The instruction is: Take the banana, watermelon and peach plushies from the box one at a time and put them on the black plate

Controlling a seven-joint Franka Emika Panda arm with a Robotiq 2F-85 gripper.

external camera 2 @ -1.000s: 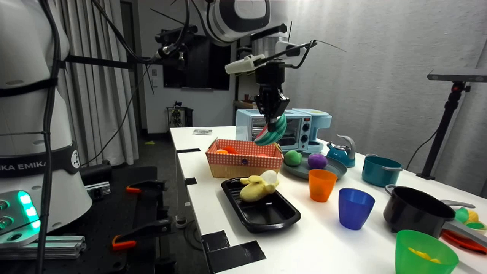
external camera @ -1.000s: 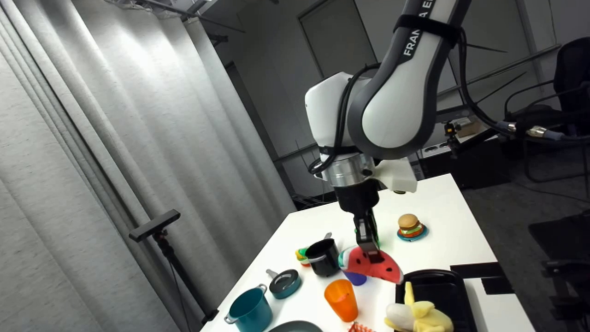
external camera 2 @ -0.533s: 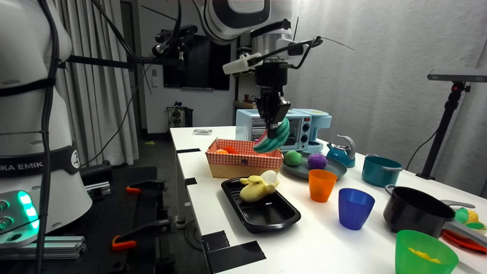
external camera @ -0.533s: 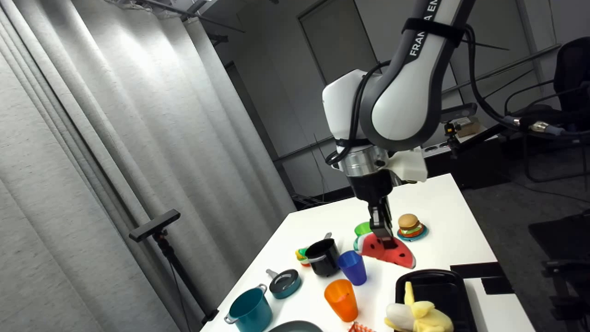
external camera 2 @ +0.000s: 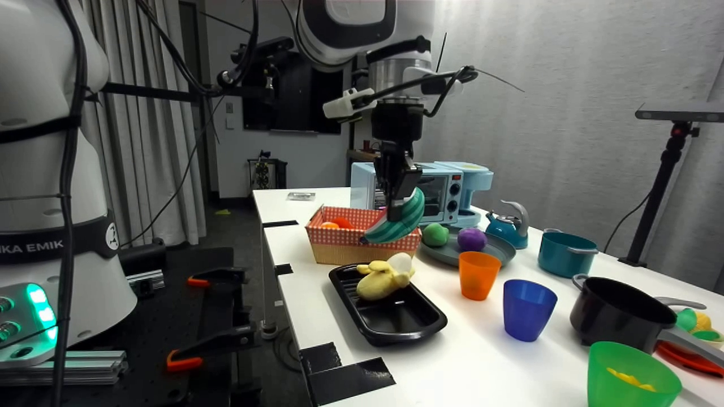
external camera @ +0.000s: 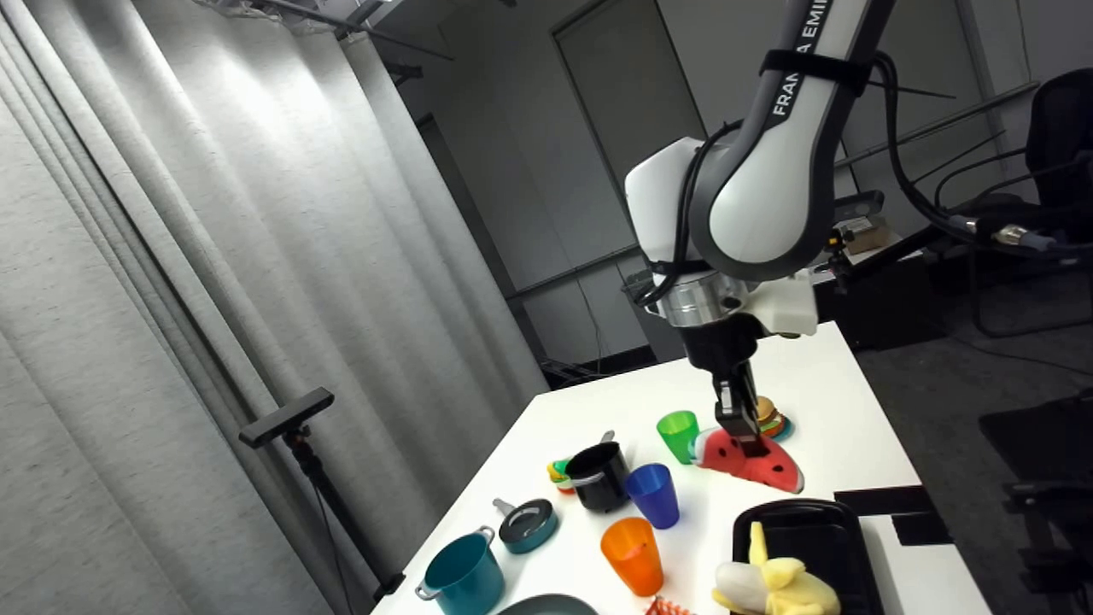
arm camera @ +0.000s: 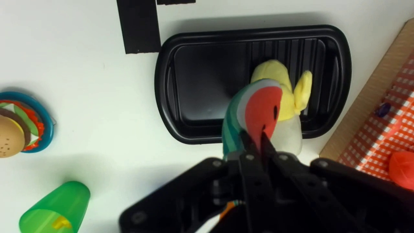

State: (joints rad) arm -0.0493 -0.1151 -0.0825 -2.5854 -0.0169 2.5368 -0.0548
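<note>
One watermelon hangs in the grasp of the claw, clear of the table; in the wrist view the claw's blurred bulk hides the wedge's near end. Lower than the claw sits the black plate, the banana lying on it; the watermelon covers part of both in the wrist view, and in an exterior view the bottom edge crops them. To one side of the claw, the gingham box is partly masked by the watermelon in an exterior view and cut off in the wrist view. An orange shape and a red shape show inside; I cannot tell whether either is the peach. In an exterior view the claw partly screens a burger toy.
</note>
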